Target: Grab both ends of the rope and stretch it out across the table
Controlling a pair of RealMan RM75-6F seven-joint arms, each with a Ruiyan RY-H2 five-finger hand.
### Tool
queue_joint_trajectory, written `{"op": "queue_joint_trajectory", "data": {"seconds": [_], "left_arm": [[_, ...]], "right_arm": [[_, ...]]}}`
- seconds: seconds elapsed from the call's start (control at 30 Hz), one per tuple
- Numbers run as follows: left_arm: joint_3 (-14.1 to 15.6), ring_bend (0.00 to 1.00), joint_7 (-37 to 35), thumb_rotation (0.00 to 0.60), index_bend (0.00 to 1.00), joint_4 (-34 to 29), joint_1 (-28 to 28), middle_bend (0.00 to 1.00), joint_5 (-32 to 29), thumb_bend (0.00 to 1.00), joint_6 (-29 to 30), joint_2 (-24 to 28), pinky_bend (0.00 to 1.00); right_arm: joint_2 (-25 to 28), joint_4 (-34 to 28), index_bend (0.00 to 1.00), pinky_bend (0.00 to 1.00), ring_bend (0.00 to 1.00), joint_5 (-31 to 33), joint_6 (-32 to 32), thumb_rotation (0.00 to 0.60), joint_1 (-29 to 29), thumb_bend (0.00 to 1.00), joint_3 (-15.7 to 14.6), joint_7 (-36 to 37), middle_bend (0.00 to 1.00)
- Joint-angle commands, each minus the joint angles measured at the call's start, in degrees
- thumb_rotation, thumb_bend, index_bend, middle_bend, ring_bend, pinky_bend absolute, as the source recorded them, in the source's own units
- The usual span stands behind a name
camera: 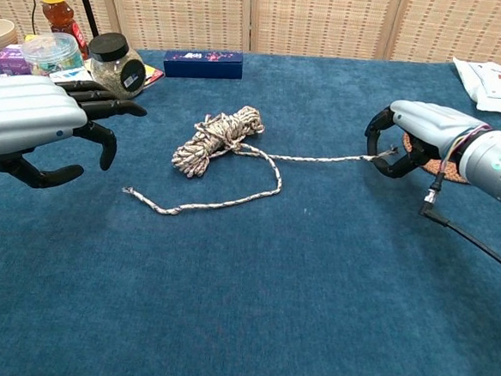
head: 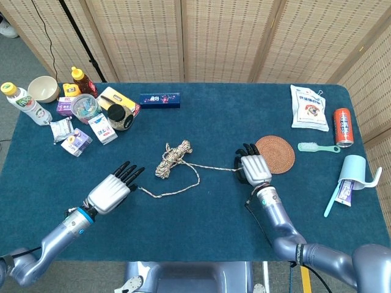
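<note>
I have the right robot hand [head: 255, 169] clamped on one end of the rope [head: 183, 163], its fingers curled around the strand just beside the round woven mat [head: 274, 154]. From that grip the rope runs in a nearly straight line leftward across the blue surface [head: 201, 226] to a bundled coil [camera: 212, 140] near the middle, which still sits wound up. A loose tail leaves the coil, bends into a loop and trails down and to the left, ending in a free tip [camera: 128, 192] lying flat on the cloth. My left robot hand [head: 112, 191] hovers just beside that tip with its fingers spread apart and holding nothing; in the chest view its dark fingertips [camera: 109, 148] hang above the surface, near the tip but not touching it. Behind the left robot hand, at the far left corner, stand jars [camera: 115, 65], a sauce bottle [camera: 56, 11] and small boxes [head: 103, 129], and a dark blue box [camera: 202, 63] lies beyond the coil.
</note>
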Motion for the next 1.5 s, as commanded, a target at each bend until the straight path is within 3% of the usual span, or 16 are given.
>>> {"op": "queue_joint_trajectory", "data": {"seconds": [0.03, 0.57, 1.5], "left_arm": [[0.02, 0.00, 0.83, 0.600, 0.42, 1.02, -0.67, 0.00, -1.03, 0.49, -0.74, -1.16, 0.00], [-0.58, 0.00, -0.14, 0.600, 0.44, 8.26, -2.60, 0.00, -4.90, 0.43, 0.80, -10.33, 0.00], [0.49, 0.00, -1.68, 0.600, 0.40, 11.48, -4.00, 0.00, -9.06, 0.35, 1.78, -15.47, 0.00]], "right_arm": [[-0.11, 0.26, 0.56, 0.00, 0.00, -0.02, -0.15, 0.600, 0.04, 0.52, 0.07, 0.10, 0.23], [-0.24, 1.27, 0.56, 0.00, 0.00, -0.01, -0.85, 0.600, 0.00, 0.52, 0.47, 0.72, 0.23], [0.03, 1.38, 0.56, 0.00, 0.00, 0.04, -1.01, 0.600, -0.53, 0.52, 0.62, 1.07, 0.23]]}}
